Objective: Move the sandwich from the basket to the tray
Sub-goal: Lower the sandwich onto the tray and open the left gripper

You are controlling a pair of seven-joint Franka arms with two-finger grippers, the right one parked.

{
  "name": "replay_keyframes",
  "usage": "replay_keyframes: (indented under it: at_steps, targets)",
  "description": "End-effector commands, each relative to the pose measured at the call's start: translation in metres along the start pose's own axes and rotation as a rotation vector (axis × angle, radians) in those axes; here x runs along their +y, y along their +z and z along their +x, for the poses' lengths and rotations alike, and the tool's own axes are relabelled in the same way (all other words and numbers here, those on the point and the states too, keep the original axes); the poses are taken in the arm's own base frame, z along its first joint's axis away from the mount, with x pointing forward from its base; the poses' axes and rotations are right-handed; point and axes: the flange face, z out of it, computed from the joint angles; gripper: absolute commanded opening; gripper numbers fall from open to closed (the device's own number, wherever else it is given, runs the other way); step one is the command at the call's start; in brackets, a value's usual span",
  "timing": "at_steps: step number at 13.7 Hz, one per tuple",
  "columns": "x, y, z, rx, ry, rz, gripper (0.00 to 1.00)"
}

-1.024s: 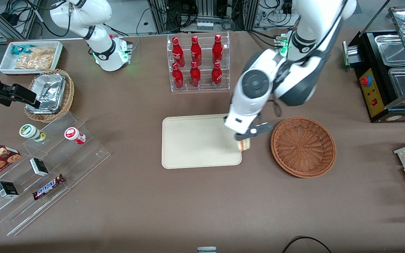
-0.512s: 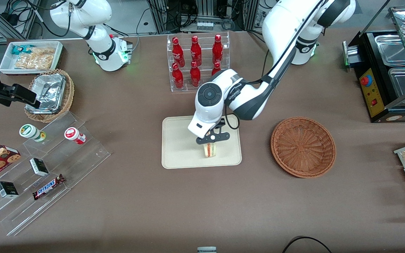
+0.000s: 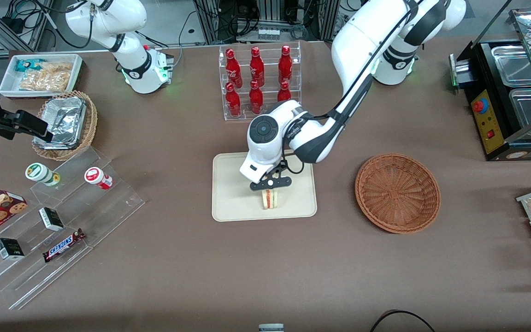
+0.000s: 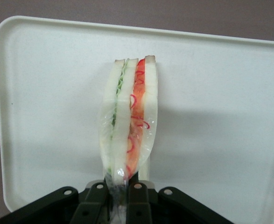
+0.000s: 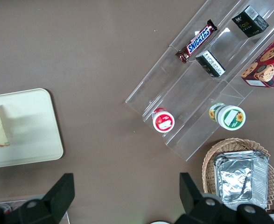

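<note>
The left arm's gripper (image 3: pixel 270 184), closed on the sandwich (image 3: pixel 269 198), holds it upright over the tray (image 3: pixel 233 193), well apart from the basket (image 3: pixel 398 192); lowering and releasing seem next.

You have 6 red bottles (image 3: pixel 257 82) in a clear rack, a foil container (image 3: pixel 61 121) in a tan basket, a white bin of snacks (image 3: pixel 42 74), and a Snickers bar (image 3: pixel 63 245) on clear tiered shelves (image 3: pixel 62 230).
</note>
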Motion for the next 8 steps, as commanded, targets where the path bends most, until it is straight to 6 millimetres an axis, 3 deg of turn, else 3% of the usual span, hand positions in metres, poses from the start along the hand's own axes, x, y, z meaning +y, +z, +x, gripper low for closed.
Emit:
replay_keyframes:
  at_steps: [1, 4, 5, 7, 8]
  targets:
    - [0.0157, 0.0095, -0.0056, 0.039, -0.009, -0.007, 0.11]
    - [0.0162, 0.0112, -0.0068, 0.039, -0.006, -0.006, 0.15]
    - [0.0162, 0.0112, -0.0068, 0.039, -0.006, -0.006, 0.23]
    - [0.0158, 0.0094, -0.0072, 0.041, -0.003, -0.005, 0.85]
    - [0.0151, 0.0058, -0.0064, 0.044, -0.006, -0.006, 0.99]
